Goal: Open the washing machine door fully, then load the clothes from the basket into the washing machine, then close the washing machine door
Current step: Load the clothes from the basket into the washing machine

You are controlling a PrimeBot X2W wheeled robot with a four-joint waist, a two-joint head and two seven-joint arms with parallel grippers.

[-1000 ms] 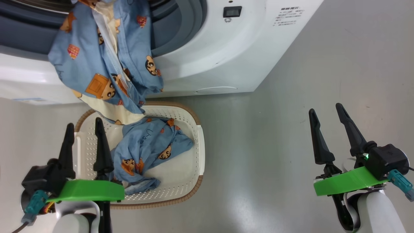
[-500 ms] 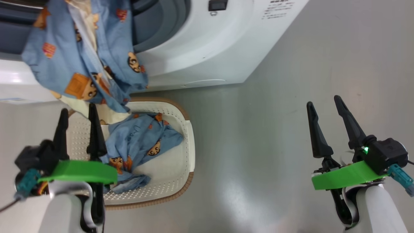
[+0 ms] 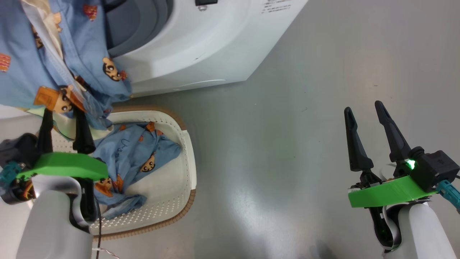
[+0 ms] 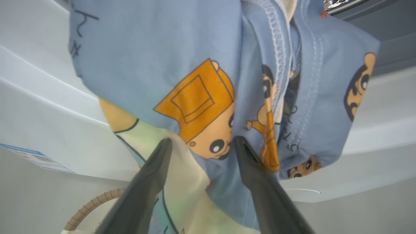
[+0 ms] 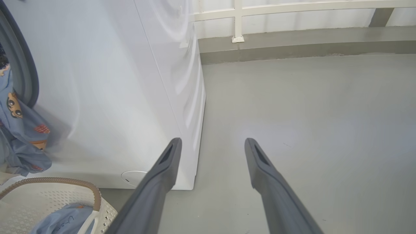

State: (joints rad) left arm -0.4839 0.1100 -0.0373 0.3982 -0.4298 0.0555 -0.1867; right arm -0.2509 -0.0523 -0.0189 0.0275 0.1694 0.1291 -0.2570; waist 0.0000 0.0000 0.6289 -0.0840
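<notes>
While the head view is looking down, a hanging garment (image 3: pixel 43 54) of the clothes is draping out of the washing machine (image 3: pixel 201 46) mouth and down its front. Its hem is reaching the basket (image 3: pixel 188 151) rim. A crumpled garment (image 3: pixel 136 154) is lying inside the basket. The left gripper (image 3: pixel 63 112) is hovering at that hem with fingers spread, pinching nothing. The right gripper (image 3: pixel 364 107) is hanging spread and empty over bare floor (image 3: pixel 269 144), well apart from the laundry.

Left wrist view: the spread fingers are framing an orange printed patch low on the hanging garment; whether they are touching the cloth cannot be told.

Right wrist view: the parted fingers are pointing past the machine's front corner, with the basket showing at lower left.

Handling, as judged: both garments are looking light, soft and limp, so any unheld part is likely to be sagging and trailing. A bunched, seamed fold is offering a surer hold than a single thin edge.
</notes>
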